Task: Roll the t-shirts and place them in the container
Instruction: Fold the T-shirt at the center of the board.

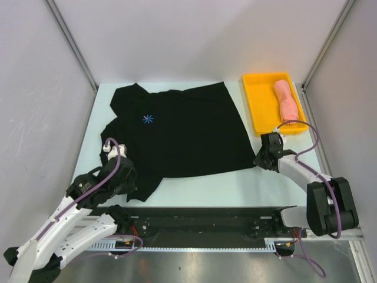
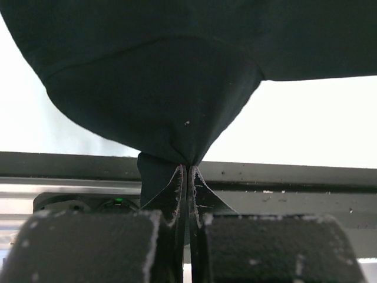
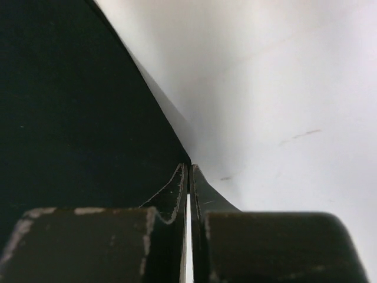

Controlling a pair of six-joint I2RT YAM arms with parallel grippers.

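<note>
The left arm reaches low from the near-left corner. Its left gripper (image 2: 187,170) pinches a gathered fold of the large, soft black short-sleeved t-shirt (image 1: 182,130), which lies spread on the pale table (image 1: 235,187). The right gripper (image 3: 188,171), jaws pressed together, sits at the tee's near-right hem; whether any cloth is caught is unclear. At far right, a salmon-pink cloth roll (image 1: 287,100) lies in a yellow plastic tray (image 1: 259,112).

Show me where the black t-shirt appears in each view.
Top external: black t-shirt spread flat, centre-left.
Left wrist: upper half, bunched in shut left gripper.
Right wrist: left side, edge running into shut right gripper.
Shared landmark: the shirt's near edge, where both grippers sit.
</note>
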